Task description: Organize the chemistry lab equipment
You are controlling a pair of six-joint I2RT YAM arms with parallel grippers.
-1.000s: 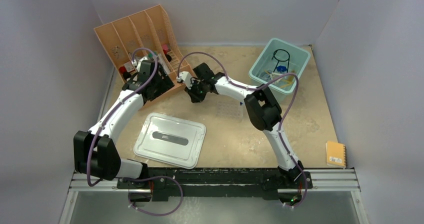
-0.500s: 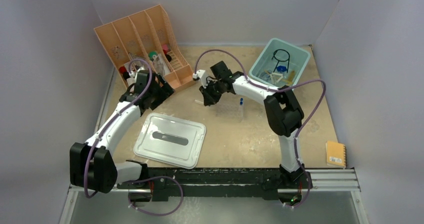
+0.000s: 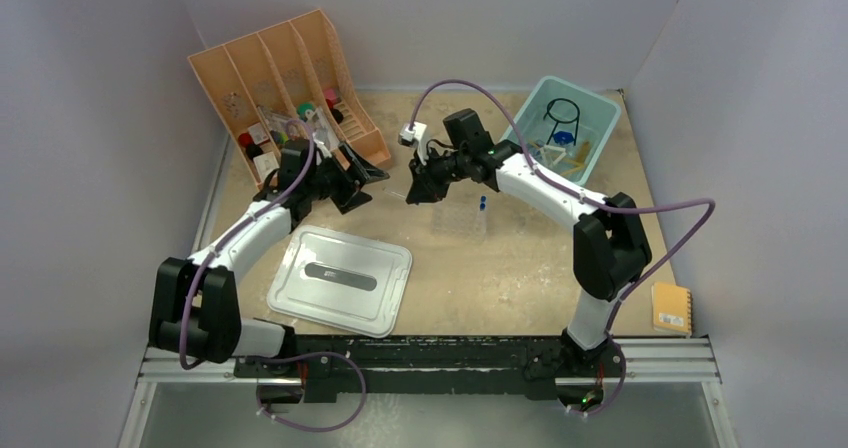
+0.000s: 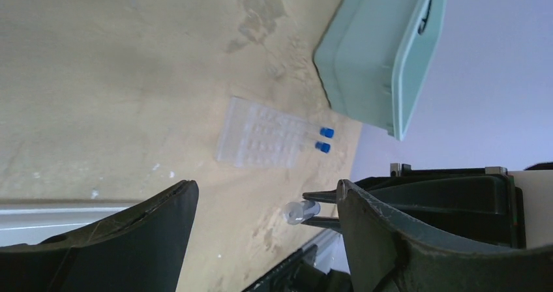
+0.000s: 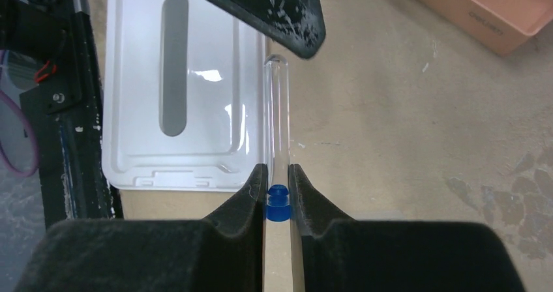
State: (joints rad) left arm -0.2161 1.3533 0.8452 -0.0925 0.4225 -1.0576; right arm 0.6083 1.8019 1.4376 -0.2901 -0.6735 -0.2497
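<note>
Right pincer [image 5: 277,178] pinches a blue-capped thin tube [image 5: 276,109] at its cap end, lower centre of the right wrist frame, clear body jutting upward. You judge it light, slick, brittle: squeeze gently, near the cap. Left pincer [image 4: 264,194] spread wide, empty.

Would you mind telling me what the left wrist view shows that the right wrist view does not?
Only the left wrist view shows the teal bin and the clear tube rack. Only the right wrist view shows the handle slot of the pale lid and a corner of the peach organizer. Both show the sandy table and the blue-capped thin tube clamped in the right gripper.
</note>
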